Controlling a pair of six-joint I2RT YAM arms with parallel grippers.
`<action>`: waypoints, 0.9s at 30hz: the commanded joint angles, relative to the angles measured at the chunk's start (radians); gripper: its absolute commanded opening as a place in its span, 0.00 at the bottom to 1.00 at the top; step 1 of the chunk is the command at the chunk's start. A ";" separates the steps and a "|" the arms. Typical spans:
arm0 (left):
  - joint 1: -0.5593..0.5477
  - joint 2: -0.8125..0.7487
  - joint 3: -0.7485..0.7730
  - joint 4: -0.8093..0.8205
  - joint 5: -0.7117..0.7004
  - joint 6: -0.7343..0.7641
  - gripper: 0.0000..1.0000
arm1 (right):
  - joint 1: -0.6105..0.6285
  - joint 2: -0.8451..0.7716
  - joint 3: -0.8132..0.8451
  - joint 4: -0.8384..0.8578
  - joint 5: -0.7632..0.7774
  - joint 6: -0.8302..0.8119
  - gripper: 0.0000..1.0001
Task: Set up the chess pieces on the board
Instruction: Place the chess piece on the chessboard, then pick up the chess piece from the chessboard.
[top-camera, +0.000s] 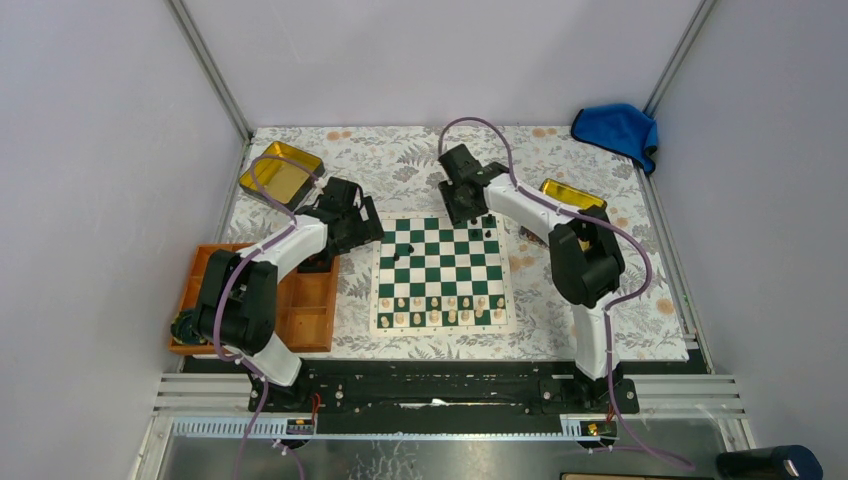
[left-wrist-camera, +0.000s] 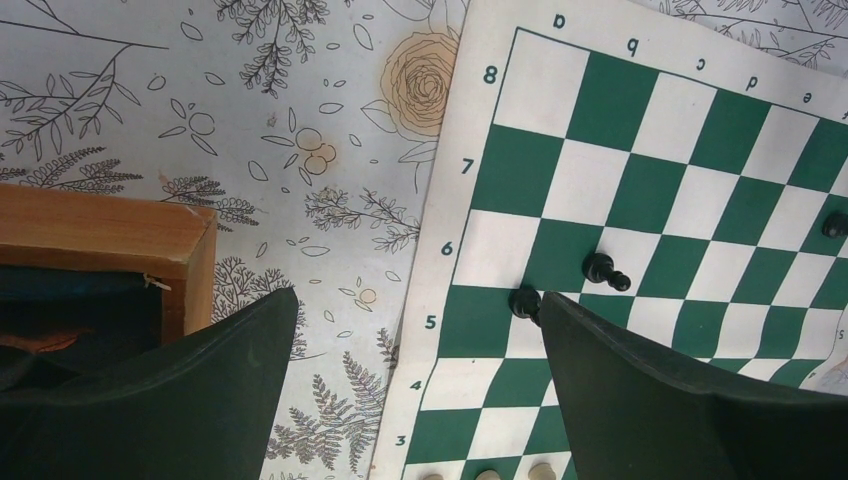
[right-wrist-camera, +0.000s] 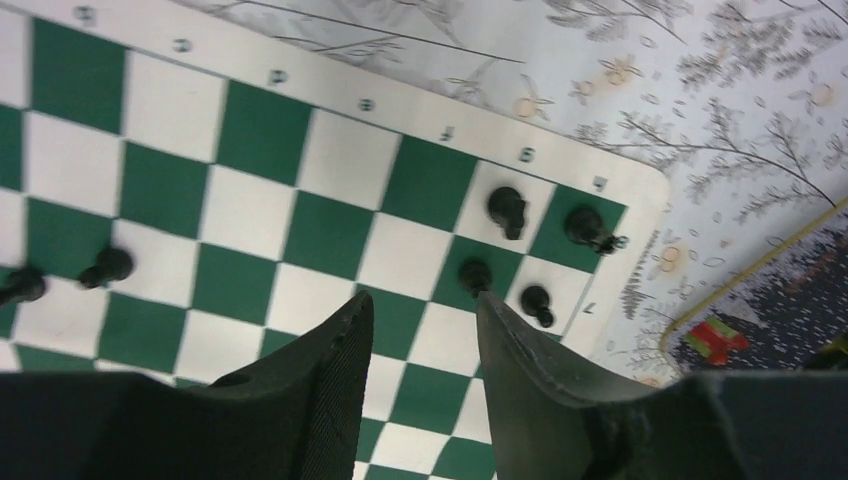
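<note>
**Q:** Where do the black pieces (top-camera: 488, 222) stand?

**A:** Four sit in a cluster (right-wrist-camera: 508, 210) at the far right corner of the board (top-camera: 440, 262), on the g and h squares of the last two rows. Two strays (left-wrist-camera: 605, 270) stand upright on the left side around rows five and six, well apart from that cluster.

**Q:** And the arms?

**A:** The right gripper (right-wrist-camera: 425, 300) hangs over the corner cluster with its fingers spread and nothing between them. One pawn (right-wrist-camera: 474, 275) stands just beside the fingertip nearer the corner. The left gripper (left-wrist-camera: 415, 300) hovers above the board's left border, spread wide and empty.

**Q:** Which arm is nearer the strays?

**A:** The left, plainly. In its wrist view they lie just ahead of the fingers, off toward the finger over the board (left-wrist-camera: 620, 380). The nearer stray (left-wrist-camera: 523, 302) is almost at that fingertip. The right gripper sits across the board from them.

**Q:** So the next pick?

**A:** Likely the right arm's. A small shift toward the board's corner would centre a pawn between the fingers. Each piece is narrow and upright, so the approach would be from above.
</note>
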 joint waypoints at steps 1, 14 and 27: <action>0.006 0.005 0.033 0.032 -0.018 0.004 0.99 | 0.070 -0.059 0.058 -0.010 -0.051 -0.033 0.50; 0.016 -0.037 -0.008 0.050 -0.031 -0.006 0.99 | 0.172 0.063 0.180 -0.010 -0.157 -0.036 0.52; 0.017 -0.056 -0.035 0.067 -0.023 -0.014 0.99 | 0.210 0.155 0.239 -0.021 -0.176 -0.020 0.52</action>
